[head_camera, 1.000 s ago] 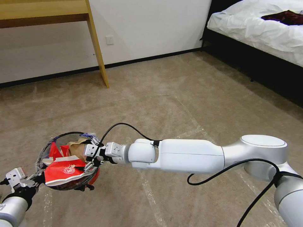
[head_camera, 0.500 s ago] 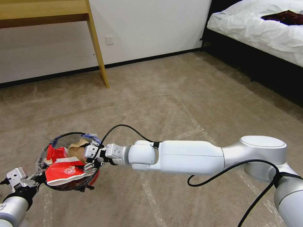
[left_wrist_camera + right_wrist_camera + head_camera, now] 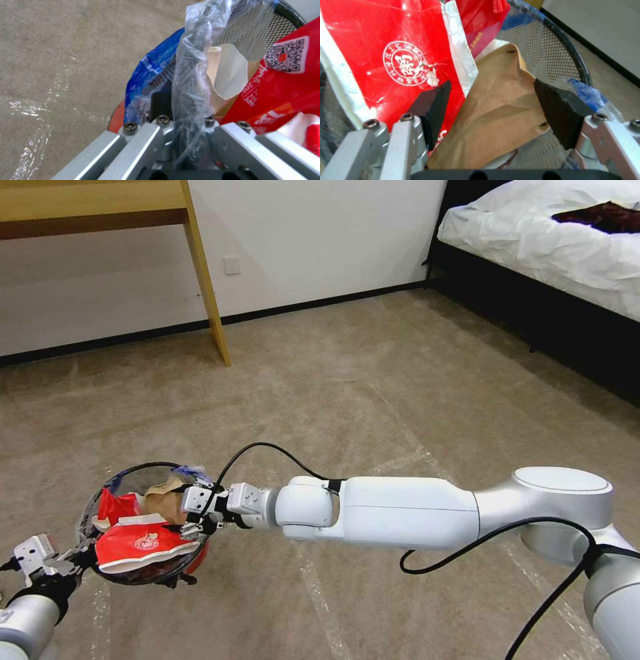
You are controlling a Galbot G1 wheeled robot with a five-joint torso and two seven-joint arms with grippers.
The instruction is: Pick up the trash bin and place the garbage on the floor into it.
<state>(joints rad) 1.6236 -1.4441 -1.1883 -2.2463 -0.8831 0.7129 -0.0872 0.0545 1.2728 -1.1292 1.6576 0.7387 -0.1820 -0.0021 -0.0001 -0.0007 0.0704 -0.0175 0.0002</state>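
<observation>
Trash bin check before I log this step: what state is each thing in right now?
trash bin: off the floor, held by its rim, stuffed with litter.
left pincer: shut on the bin's lined rim.
right pincer: over the bin, gripping the brown paper.
brown paper: crumpled inside.
red wrapper: lying on top.

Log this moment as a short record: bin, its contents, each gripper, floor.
bin: red bin, black rim, clear liner, held off the carpet
contents: red wrapper, brown paper, blue scrap
left gripper: shut on the bin's rim
right gripper: over the bin's mouth, pads closed on the brown paper
floor: carpet with tape lines
</observation>
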